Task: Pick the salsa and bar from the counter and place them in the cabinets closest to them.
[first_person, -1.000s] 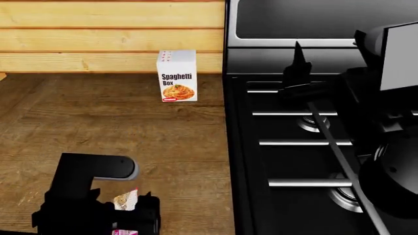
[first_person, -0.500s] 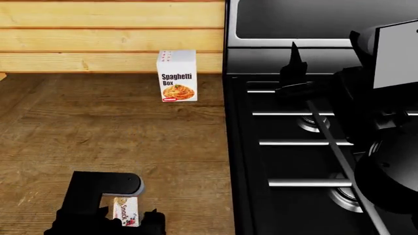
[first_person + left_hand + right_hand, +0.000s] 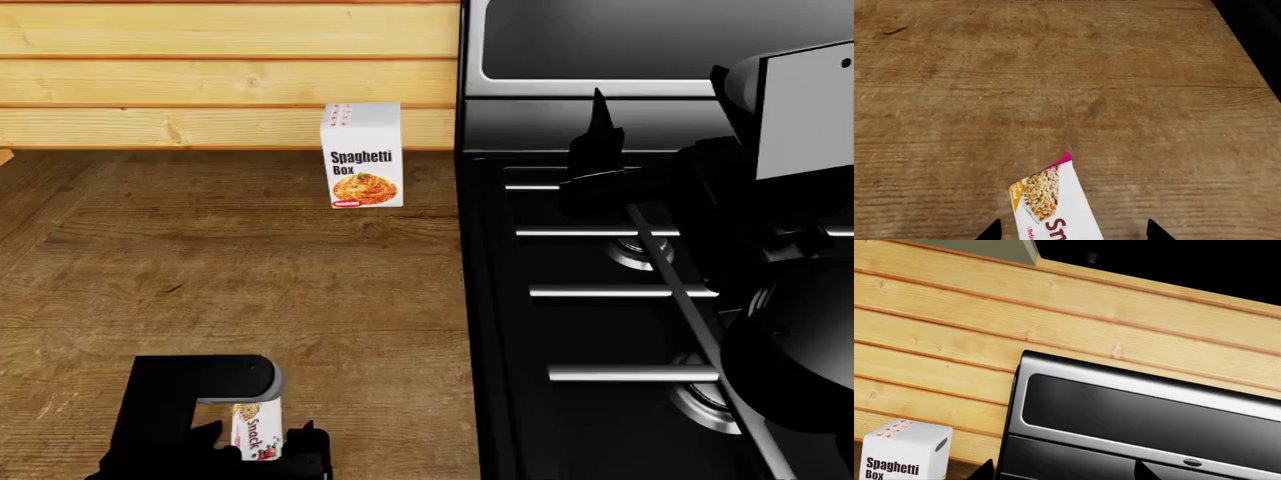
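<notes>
The bar, a white and pink wrapper marked "Snack", lies on the wooden counter near its front edge. My left gripper is open, with one finger on each side of the bar. In the left wrist view the bar lies askew between the two fingertips, with a gap on both sides. My right gripper hovers open and empty over the back of the stove; in its own view it faces the stove's back panel. The salsa is out of view.
A white spaghetti box stands at the back of the counter against the wooden plank wall; it also shows in the right wrist view. The black gas stove fills the right. A grey-green cabinet underside hangs above.
My left gripper has moved toward the counter's front edge. The bar, which first showed its crinkled end, now shows its label between the fingers. The right arm has barely shifted.
</notes>
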Motion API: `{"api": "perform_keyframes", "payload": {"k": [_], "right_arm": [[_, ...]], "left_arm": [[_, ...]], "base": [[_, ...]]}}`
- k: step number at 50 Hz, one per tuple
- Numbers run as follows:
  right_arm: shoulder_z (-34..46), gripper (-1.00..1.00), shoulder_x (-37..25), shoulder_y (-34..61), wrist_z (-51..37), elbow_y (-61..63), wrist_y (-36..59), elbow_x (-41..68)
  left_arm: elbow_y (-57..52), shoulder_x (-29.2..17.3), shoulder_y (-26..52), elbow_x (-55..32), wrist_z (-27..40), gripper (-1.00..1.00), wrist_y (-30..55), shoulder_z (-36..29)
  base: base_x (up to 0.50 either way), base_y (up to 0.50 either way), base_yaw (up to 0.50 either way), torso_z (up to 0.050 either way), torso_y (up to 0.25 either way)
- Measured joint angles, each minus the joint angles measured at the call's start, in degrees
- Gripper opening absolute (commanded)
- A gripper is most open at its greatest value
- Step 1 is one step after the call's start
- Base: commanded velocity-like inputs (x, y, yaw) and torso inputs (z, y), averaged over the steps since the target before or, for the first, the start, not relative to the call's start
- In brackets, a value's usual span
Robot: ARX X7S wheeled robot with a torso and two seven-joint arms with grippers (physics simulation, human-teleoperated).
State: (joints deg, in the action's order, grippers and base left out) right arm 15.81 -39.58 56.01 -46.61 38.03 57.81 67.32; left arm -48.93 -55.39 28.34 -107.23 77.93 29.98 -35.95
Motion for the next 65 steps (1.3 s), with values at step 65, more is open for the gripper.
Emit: {"api": "perform_keyframes", "payload": {"k": [65], "right_arm": [[1.0,1.00,-0.8,2.4,-1.0,0.6,0.6,0.9]], "left_arm": [[-0.8,-9.1,40.0,-19.0,8.2,-1.00,7.9,7.0]], "base": [[0.00,0.00,0.00,0.000,0.000]]}}
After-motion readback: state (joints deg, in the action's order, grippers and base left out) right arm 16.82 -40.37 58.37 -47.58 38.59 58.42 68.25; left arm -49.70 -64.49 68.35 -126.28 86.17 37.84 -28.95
